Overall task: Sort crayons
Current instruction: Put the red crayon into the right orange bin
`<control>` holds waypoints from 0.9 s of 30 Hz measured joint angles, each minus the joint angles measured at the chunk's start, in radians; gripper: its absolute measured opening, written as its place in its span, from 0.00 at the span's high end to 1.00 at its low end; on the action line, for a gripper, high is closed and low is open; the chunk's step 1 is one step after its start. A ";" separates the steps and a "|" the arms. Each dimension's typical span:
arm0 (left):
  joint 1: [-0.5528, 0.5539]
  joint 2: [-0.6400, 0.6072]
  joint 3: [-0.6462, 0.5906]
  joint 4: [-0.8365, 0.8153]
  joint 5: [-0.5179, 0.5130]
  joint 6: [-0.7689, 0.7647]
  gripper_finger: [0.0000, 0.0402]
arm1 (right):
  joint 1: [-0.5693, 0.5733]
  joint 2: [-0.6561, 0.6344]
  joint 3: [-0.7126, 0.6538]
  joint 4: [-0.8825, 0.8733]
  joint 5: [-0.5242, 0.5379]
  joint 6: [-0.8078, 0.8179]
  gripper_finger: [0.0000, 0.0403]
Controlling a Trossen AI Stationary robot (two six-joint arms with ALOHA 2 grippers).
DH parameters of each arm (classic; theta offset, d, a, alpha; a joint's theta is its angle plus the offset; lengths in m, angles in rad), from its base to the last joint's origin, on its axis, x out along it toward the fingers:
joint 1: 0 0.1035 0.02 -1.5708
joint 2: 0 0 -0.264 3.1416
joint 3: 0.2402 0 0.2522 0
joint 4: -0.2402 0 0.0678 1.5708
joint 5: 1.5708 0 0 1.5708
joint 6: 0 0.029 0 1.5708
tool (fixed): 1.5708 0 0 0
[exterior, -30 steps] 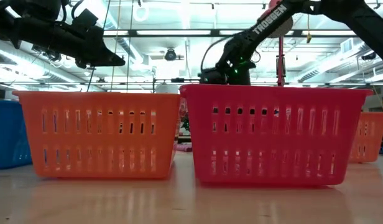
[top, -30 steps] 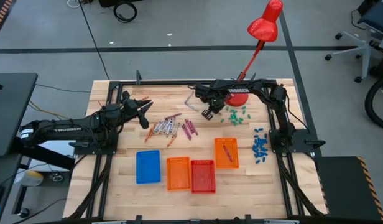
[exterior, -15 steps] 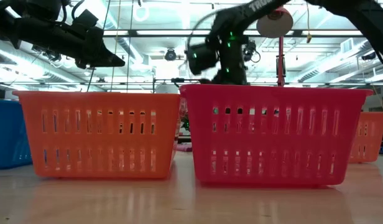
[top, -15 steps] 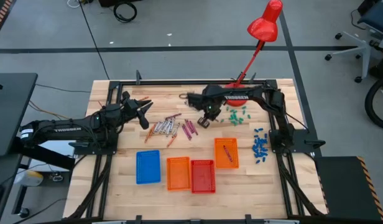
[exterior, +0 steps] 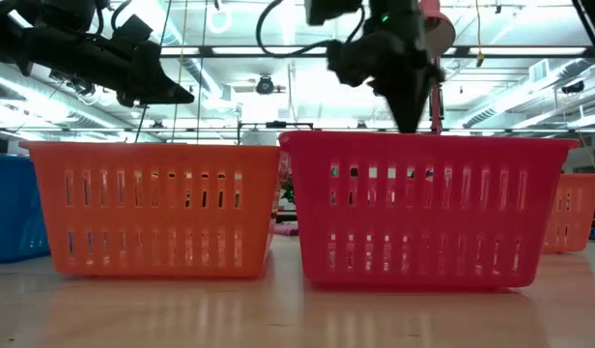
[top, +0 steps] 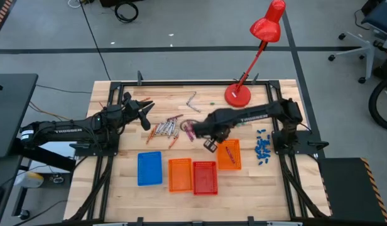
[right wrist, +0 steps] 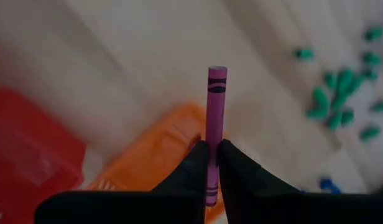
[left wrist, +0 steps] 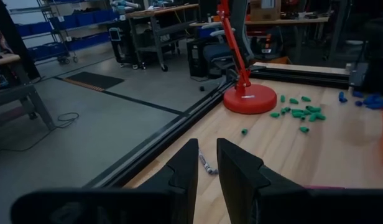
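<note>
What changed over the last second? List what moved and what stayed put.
The right claw, shut on a purple crayon, swung from the far side near the red lamp base toward the near side, reaching the left edge of the orange tray. The left claw stayed beside the crayon pile; pile and trays did not move.

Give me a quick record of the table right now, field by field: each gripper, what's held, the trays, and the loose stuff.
right gripper: shut on a purple crayon, above the table by the right-hand orange tray
left gripper: at the table's left, holding nothing, jaws a little apart
trays: blue tray, orange tray and red tray in a row; the other orange one apart, a crayon inside
crayon pile: mid-table
green bits: near the lamp base
blue bits: right edge
</note>
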 joint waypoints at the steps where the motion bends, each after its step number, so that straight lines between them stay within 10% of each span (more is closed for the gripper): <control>1: 0.000 0.000 0.000 0.000 0.000 -0.009 0.82 | 0.021 0.000 -0.003 -0.008 -0.001 0.029 0.91; 18: 0.000 0.000 0.000 -0.020 0.000 -0.063 0.82 | 0.186 -0.040 -0.280 0.174 -0.061 0.290 0.90; 27: 0.000 0.000 0.000 -0.020 0.000 -0.059 0.82 | 0.153 -0.108 -0.288 0.180 -0.117 0.292 0.72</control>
